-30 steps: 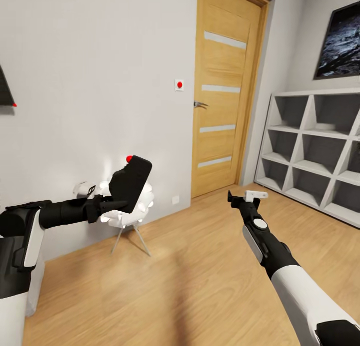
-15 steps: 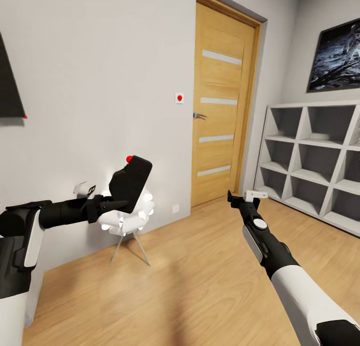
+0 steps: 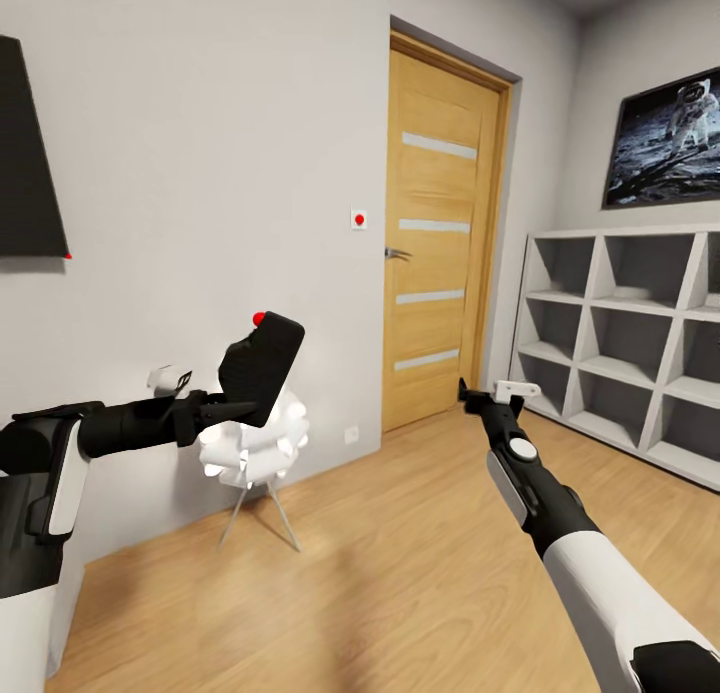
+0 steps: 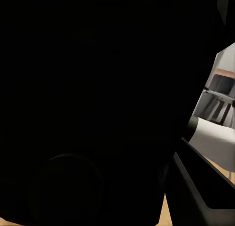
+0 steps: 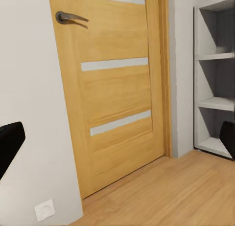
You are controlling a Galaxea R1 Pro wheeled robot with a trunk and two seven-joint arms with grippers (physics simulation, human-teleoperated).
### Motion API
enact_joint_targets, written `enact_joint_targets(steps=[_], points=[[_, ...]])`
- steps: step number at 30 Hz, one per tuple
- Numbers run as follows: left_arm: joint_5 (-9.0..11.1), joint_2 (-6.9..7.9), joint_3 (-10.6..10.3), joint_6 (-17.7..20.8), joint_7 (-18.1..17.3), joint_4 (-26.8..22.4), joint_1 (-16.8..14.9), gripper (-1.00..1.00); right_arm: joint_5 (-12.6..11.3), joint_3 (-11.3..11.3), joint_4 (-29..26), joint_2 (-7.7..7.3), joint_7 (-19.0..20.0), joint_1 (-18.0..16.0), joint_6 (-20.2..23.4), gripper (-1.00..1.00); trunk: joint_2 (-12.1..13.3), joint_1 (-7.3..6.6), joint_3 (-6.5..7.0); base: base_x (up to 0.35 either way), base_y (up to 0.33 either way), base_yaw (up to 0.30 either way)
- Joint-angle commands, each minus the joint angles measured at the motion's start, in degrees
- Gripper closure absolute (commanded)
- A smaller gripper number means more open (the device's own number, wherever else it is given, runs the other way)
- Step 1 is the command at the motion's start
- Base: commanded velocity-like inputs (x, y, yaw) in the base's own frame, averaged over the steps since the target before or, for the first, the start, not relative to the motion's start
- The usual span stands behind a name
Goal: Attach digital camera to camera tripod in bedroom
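The digital camera point(image 3: 262, 365), black with a red button on top, is held tilted in mid-air at the left, in front of the grey wall. My left gripper point(image 3: 228, 410) is shut on its lower edge. In the left wrist view the camera's dark body point(image 4: 88, 99) blocks nearly everything. My right gripper point(image 3: 490, 395) hangs open and holds nothing, pointing toward the oak door point(image 3: 437, 243). In the right wrist view its black fingertips point(image 5: 10, 143) sit far apart at the picture's edges. The camera tripod is out of view.
A glowing white lamp point(image 3: 255, 448) on thin metal legs stands against the wall behind the camera. White cube shelves point(image 3: 630, 343) line the right wall under an astronaut picture point(image 3: 665, 138). Light wood floor point(image 3: 380, 573) stretches ahead. A dark panel point(image 3: 28, 183) hangs at the upper left.
The whole head view has shifted: door, shelves and picture now sit lower and the door's top shows. Both arms keep the same pose, and the camera stays in the left gripper.
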Motion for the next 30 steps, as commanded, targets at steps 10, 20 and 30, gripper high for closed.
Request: enact_joint_targets(steps=[10,20,30], points=[[0.0,0.00,-0.1,0.5,2.1,0.4,0.0,1.00,-0.6,-0.6,0.0,-0.09,-0.5,0.0,-2.1,-1.00,4.0,-2.21,1.73,0.000,0.000,0.000],[-0.1,-0.65,-0.2,0.5,3.6,0.8,0.0,1.00,-0.7,-0.6,0.5,-0.08,-0.5,0.0,-9.5,-1.00,8.0,-4.40,3.53,0.000,0.000,0.000],[-0.1,-0.89,-0.2,0.5,7.6,0.9,0.0,1.00,-0.7,-0.6,0.8,-0.09,-0.5,0.0,-10.5,-1.00,12.0,-6.60,5.33,0.000,0.000,0.000]])
